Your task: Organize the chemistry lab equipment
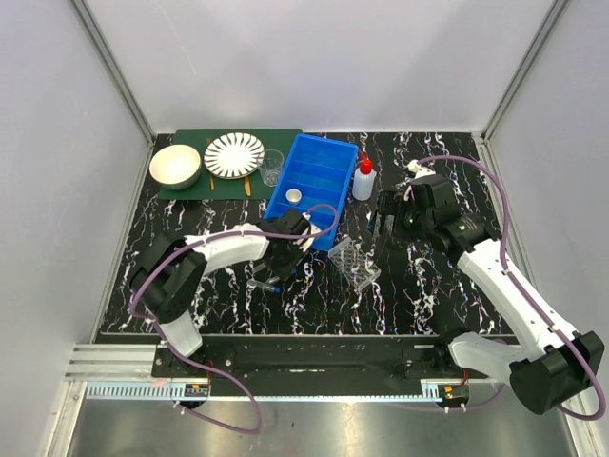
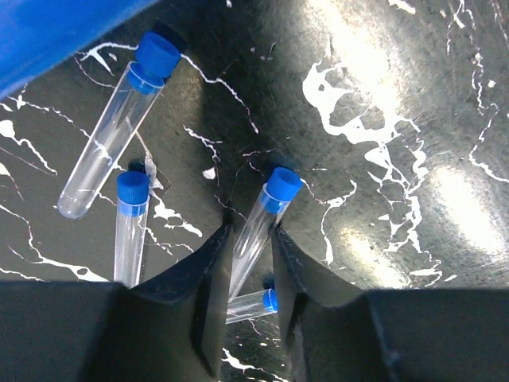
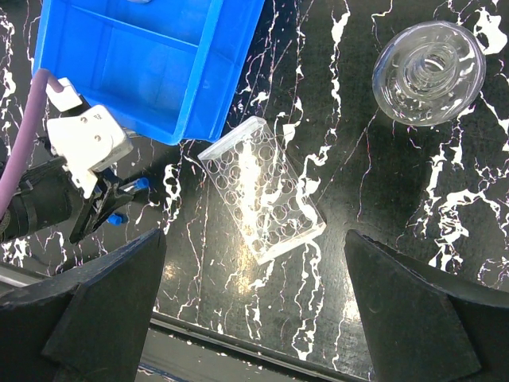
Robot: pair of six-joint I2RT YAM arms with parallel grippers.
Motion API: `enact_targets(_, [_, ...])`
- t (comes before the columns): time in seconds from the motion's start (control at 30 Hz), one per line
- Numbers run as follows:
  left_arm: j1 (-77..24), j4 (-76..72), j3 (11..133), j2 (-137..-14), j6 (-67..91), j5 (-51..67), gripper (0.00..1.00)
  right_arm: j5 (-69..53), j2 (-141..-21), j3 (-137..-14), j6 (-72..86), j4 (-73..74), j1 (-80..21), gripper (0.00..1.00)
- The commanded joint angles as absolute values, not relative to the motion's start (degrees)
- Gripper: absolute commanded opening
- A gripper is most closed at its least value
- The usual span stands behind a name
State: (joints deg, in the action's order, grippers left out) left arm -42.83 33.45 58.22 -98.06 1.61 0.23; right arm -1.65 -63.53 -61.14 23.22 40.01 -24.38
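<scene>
Just off the near wall of the blue bin (image 1: 324,171), the left gripper (image 2: 250,235) is pinched on a clear blue-capped tube (image 2: 266,208). One finger sits against each side, and the cap sticks out toward 1 o'clock in the wrist view. Around it on the black marbled table (image 1: 428,295) lie a second tube (image 2: 111,135) at 10 o'clock, a third tube (image 2: 131,227) at 9 o'clock, and a fourth tube (image 2: 253,304) partly hidden under the fingers.

In the top view, the clear tube rack (image 1: 354,263) lies skewed at 3 o'clock from this gripper, apart from it. The right gripper (image 1: 388,224) hangs at 1 o'clock from the rack, jaws spread wide with nothing between them. The squeeze bottle (image 1: 363,179) stands at 12 o'clock from the rack, just beside the bin. A small round lid (image 1: 293,196) sits in the bin's middle compartment. The small beaker (image 1: 271,167) stands at the bin's 9 o'clock, at the edge of the green mat (image 1: 281,141) bearing the striped plate (image 1: 234,155) and cream bowl (image 1: 175,166).
</scene>
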Motion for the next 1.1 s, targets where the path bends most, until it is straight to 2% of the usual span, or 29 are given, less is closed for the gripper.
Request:
enact_targets(0.0, [-42.8, 33.57, 58.53, -101.42, 2.11, -1.23, 0.28, -2.81, -63.55, -61.52, 23.12, 37.53, -24.52, 1.0])
enact_targets(0.13, [-42.8, 34.27, 59.06, -101.87, 2.55, -1.23, 0.13, -2.73, -63.19, -61.35, 23.12, 37.62, -24.52, 1.0])
enact_targets(0.17, [-42.8, 34.45, 59.41, -101.95, 2.55, -1.49, 0.03, -2.64, -63.19, -61.35, 23.29, 37.88, -24.52, 1.0])
enact_targets(0.2, [-42.8, 34.54, 59.59, -101.61, 2.55, -1.76, 0.0, -2.64, -63.19, -61.35, 23.29, 37.88, -24.52, 1.0])
enact_targets(0.47, [-43.59, 35.07, 60.82, -97.39, 2.11, -3.08, 0.0, -0.44, -61.18, -62.14, 23.73, 39.46, -24.43, 1.0])
enact_targets(0.67, [-46.49, 35.33, 61.7, -86.69, 1.14, -3.61, 0.0, -3.67, -58.36, -67.57, 23.2, 44.63, -24.52, 1.0])
enact_targets(0.77, [-47.46, 35.33, 61.88, -80.98, 0.97, 1.13, 0.0, -13.51, -57.66, -69.16, 24.17, 45.88, -24.52, 1.0])
enact_targets(1.07, [-47.81, 36.91, 62.58, -69.45, 0.44, 27.93, 0.0, -36.63, -49.59, -68.04, 26.8, 44.75, -24.52, 0.99])
